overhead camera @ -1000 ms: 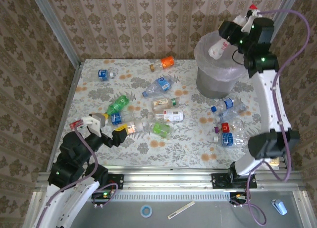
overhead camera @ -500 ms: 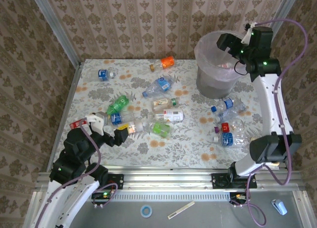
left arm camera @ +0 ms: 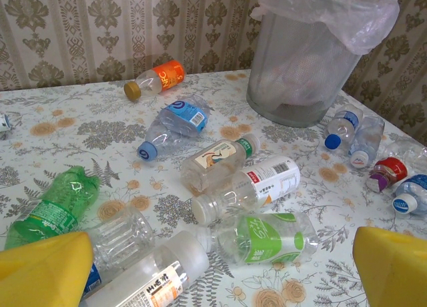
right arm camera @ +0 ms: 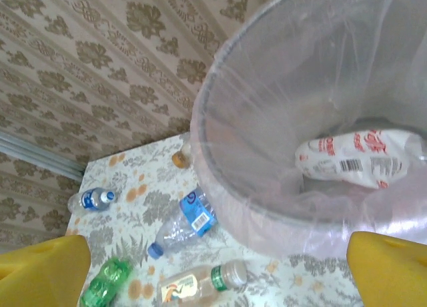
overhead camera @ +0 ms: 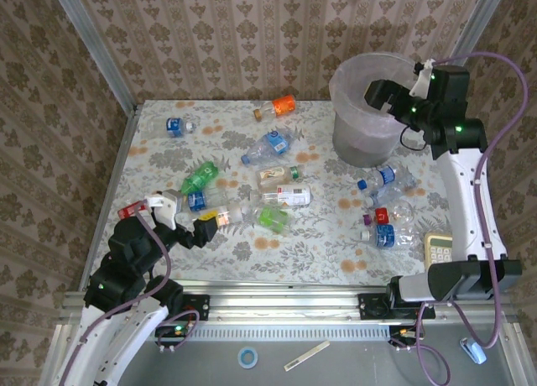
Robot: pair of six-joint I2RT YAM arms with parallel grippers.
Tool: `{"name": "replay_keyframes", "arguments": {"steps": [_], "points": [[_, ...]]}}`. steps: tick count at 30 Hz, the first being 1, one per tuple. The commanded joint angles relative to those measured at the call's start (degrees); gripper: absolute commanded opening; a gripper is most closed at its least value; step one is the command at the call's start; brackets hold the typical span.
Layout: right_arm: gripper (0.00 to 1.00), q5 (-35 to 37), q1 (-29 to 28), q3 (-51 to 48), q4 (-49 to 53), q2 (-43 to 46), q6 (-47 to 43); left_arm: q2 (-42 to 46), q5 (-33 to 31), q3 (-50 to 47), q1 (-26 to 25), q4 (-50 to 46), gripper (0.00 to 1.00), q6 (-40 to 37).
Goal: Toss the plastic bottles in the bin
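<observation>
Clear and green plastic bottles (overhead camera: 284, 196), capped, labelled blue, orange, green or white, lying scattered across the flowered bench (overhead camera: 310, 247). One white-labelled bottle (right arm camera: 360, 159) inside the grey, bag-lined bin (overhead camera: 359, 144) at the far right. Over its rim, right end effector (overhead camera: 396, 91), fingers spread, empty. Near the front left, left end effector (overhead camera: 183, 221), spread wide, empty, close to the nearest bottles.

Your overhead looks from 6 o'clock toward 12; left wrist low, facing 1; right wrist close over shared bin (right arm camera: 260, 133).
</observation>
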State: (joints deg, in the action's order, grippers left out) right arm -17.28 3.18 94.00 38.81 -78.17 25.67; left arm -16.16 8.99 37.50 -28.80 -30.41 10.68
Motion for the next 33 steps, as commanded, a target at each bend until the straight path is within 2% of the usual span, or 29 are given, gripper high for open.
{"name": "replay_keyframes", "arguments": {"steps": [1, 10, 18, 22, 25, 33], "points": [[1.00, -2.1, 0.1, -2.1, 2.8, 4.4, -0.1, 0.0, -0.1, 1.2, 0.5, -0.1, 1.00, -1.0], [1.00, -3.2, 0.0, -13.9, 5.7, 13.4, 0.3, 0.4, 0.0, 1.1, 0.5, 0.1, 1.00, -1.0], [1.00, 0.1, 0.1, -26.3, 9.5, 19.3, 0.9, 0.4, 0.2, 1.1, 0.5, 0.1, 1.00, -1.0], [1.00, 4.4, 0.5, -30.4, 12.1, 19.5, 1.8, 0.4, 0.0, 1.2, 0.5, -0.1, 1.00, -1.0], [1.00, 6.1, 2.3, -33.5, 13.0, 19.5, 3.5, 0.4, 0.0, 1.2, 0.5, -0.1, 1.00, -1.1], [0.99, 3.8, 9.3, -44.6, 6.4, 19.4, 7.6, 0.4, -0.5, 1.3, 0.5, -0.6, 1.00, -1.2]]}}
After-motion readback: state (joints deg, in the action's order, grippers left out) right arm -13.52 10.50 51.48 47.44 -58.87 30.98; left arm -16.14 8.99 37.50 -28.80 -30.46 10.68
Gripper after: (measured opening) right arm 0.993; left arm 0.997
